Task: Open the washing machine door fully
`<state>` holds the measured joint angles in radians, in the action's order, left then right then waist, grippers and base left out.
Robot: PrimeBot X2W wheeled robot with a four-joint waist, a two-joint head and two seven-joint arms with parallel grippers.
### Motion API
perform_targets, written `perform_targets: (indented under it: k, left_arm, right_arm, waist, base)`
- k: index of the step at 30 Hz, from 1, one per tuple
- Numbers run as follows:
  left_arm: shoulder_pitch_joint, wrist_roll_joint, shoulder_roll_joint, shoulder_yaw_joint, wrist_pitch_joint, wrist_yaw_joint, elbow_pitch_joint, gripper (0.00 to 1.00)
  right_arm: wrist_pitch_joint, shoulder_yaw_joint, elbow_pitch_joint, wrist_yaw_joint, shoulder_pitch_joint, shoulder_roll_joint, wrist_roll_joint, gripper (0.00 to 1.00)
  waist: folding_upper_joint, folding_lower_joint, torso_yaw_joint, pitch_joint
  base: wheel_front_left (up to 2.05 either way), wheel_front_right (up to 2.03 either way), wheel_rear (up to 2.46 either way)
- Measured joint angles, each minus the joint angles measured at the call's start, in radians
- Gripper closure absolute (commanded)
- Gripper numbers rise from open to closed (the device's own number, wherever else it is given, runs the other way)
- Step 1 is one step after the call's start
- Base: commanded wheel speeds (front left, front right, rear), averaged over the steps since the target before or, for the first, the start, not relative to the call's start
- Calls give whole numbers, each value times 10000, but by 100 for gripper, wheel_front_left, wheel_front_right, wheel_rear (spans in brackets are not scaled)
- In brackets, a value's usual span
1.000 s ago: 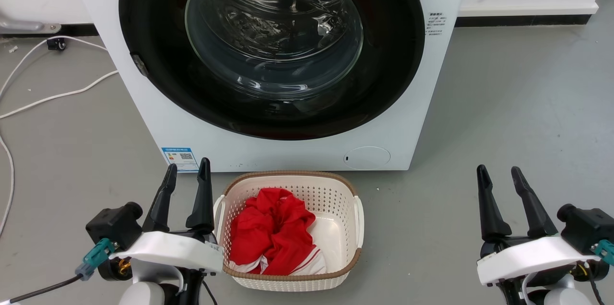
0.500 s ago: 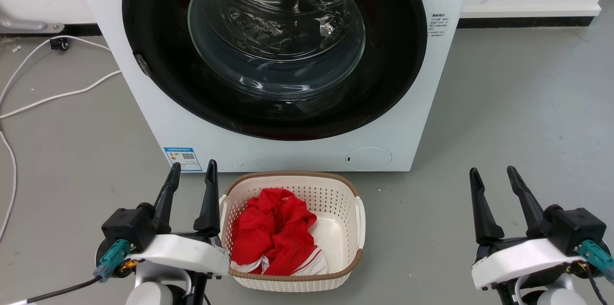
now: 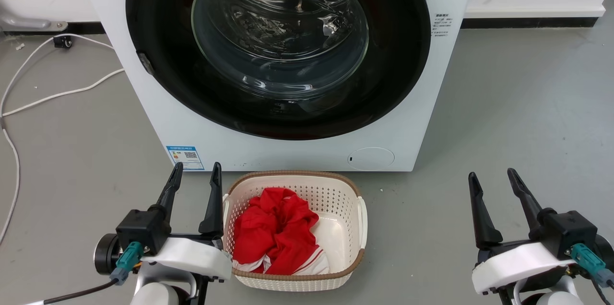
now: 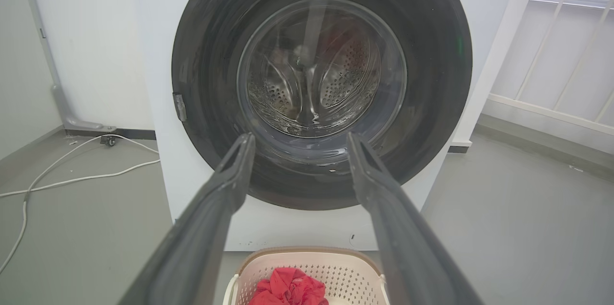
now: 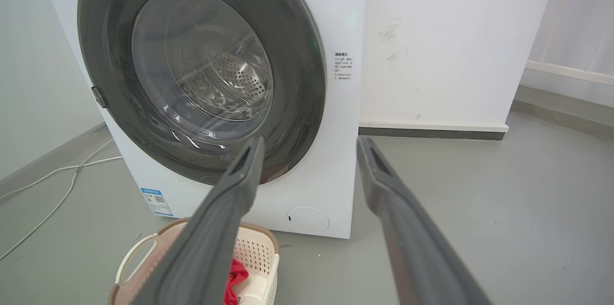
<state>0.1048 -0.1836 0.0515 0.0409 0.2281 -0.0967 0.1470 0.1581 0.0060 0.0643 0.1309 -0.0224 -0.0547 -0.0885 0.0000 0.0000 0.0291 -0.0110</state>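
The white washing machine stands in front of me. Its round glossy black door with the clear glass bowl lies flush against the front, shut. A small grey latch tab sits on the door's left rim. In the left wrist view the door is straight ahead; in the right wrist view the door is up and to the left. My left gripper is open at lower left, well short of the machine. At lower right my right gripper is open, holding nothing.
A cream perforated basket with red cloth sits on the grey floor just before the machine, between my arms. White cables trail over the floor at left. A white wall with a dark skirting runs behind at right.
The head view has shifted slightly, so the machine sits a bit further right. Both grippers have rotated a little at the wrist and stay open.
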Motion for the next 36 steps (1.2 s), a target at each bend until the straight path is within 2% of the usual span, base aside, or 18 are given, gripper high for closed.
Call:
perform_targets:
  k: [19, 36]
  left_arm:
    - [0, 1313, -6, 127, 320, 15, 142, 0]
    - [26, 1264, -6, 109, 347, 42, 313, 0]
  right_arm:
    - [180, -67, 2, 0, 15, 19, 924, 0]
    - [190, -88, 136, 2, 11, 23, 731, 0]
  waist:
    - [0, 0, 69, -9]
    - [0, 0, 97, -69]
  base:
    - [0, 0, 0]
    - [0, 0, 0]
